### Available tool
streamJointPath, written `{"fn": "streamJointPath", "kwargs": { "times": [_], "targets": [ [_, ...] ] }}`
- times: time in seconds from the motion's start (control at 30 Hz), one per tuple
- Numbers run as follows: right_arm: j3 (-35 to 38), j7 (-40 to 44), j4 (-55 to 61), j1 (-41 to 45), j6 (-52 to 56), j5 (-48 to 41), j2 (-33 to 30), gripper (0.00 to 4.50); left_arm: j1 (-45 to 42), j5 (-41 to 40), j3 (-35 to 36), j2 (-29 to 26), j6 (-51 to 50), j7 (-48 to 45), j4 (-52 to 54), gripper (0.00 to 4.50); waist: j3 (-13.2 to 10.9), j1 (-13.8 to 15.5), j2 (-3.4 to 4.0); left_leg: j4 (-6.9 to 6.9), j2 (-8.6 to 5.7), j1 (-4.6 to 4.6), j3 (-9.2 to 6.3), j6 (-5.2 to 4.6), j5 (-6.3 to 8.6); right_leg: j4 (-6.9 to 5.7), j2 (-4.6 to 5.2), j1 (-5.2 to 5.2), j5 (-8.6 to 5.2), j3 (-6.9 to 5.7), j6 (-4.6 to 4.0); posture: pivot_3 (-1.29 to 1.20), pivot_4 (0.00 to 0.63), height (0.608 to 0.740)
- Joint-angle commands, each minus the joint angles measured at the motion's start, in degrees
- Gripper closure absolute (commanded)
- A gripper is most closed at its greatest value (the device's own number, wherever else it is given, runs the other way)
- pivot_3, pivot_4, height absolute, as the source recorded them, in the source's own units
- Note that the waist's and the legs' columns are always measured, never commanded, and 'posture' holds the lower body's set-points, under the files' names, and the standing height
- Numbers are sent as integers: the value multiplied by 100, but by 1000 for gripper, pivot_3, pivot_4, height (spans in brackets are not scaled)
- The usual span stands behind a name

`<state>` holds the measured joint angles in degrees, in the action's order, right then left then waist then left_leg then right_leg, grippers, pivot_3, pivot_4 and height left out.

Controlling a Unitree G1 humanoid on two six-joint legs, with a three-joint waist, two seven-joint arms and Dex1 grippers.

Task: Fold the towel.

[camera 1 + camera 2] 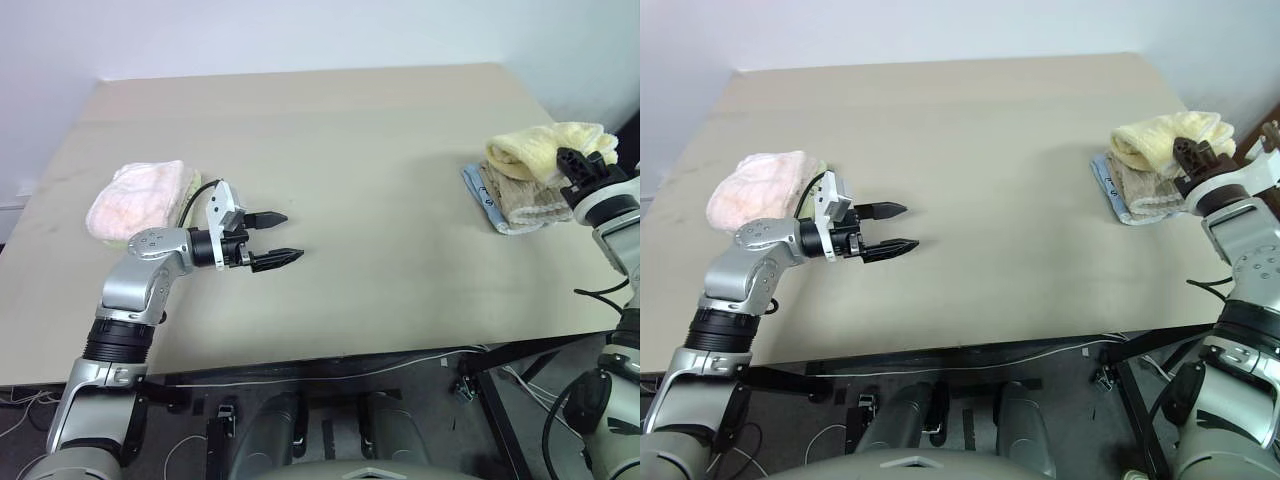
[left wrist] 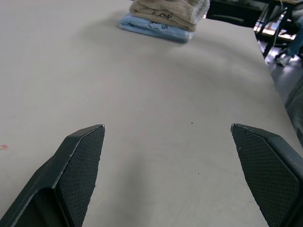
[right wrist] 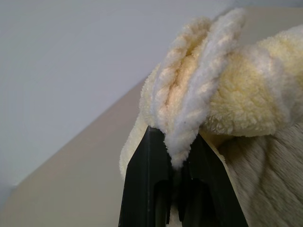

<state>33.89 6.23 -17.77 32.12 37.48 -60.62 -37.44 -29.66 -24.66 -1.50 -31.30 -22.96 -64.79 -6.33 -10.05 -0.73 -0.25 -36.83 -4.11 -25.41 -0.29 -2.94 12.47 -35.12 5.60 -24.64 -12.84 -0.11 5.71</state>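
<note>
Towel [image 1: 545, 146] sits way over at the right edge of the surface [image 1: 380, 180], folded up on top of a beige towel [image 1: 520, 200], which in turn lies on a thin blue cloth [image 1: 478, 190]. That whole stack is basically at the right rim, so not much spare room on that side.

Right pincer [image 3: 176, 156] is clamped on the towel. The right wrist view makes this super clear: both black fingers [image 3: 144, 179] are pressed together with a thick fluffy fold of the yellow terry sticking up out of them, lighter hem edge included. From the head views you just see the pincer poking into the pile from the near side, so you couldn't really tell how much cloth it has.

Left pincer [image 1: 280, 238] is wide apart, holding nothing, hovering over the left part of the surface and pointing toward the right. Just behind it, near the left edge, is a pink towel [image 1: 140, 198], folded up.

Between the left pincer and the stack there's a big bare stretch of surface, from the front edge all the way to the far edge by the wall. Loads of space in the middle.

Left wrist view looks straight across that bare stretch with its fingers [image 2: 78, 165] spread on either side, and shows the stack side-on, so the blue layer under the beige one stands out more there.
</note>
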Motion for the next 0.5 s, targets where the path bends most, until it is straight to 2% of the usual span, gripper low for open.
{"fn": "streamJointPath", "kwargs": {
  "times": [0.03,0.2,0.33,0.5],
  "targets": [
    [294,-123,-112,43,-194,194,45,4480,-42,-57,66,46,133,-16,76,0,0,5,1,0,0,0,0,0,0,0,0,0,1,0,2,0,150,740],
    [502,-485,-332,-1,-81,220,323,4480,26,-218,147,99,-28,8,220,0,0,8,1,0,0,0,0,0,0,-1,-1,0,3,0,5,0,150,740],
    [388,-427,-3,-152,-44,302,603,4480,-77,-184,183,-29,-24,1,176,0,0,5,1,-3,0,2,0,0,0,-2,-1,2,3,0,5,0,150,740],
    [571,-553,120,-95,124,123,729,3097,-75,-413,260,-114,-254,-47,318,0,2,-3,3,-4,0,3,0,0,0,-7,-2,2,3,1,5,0,150,740]
  ]
}}
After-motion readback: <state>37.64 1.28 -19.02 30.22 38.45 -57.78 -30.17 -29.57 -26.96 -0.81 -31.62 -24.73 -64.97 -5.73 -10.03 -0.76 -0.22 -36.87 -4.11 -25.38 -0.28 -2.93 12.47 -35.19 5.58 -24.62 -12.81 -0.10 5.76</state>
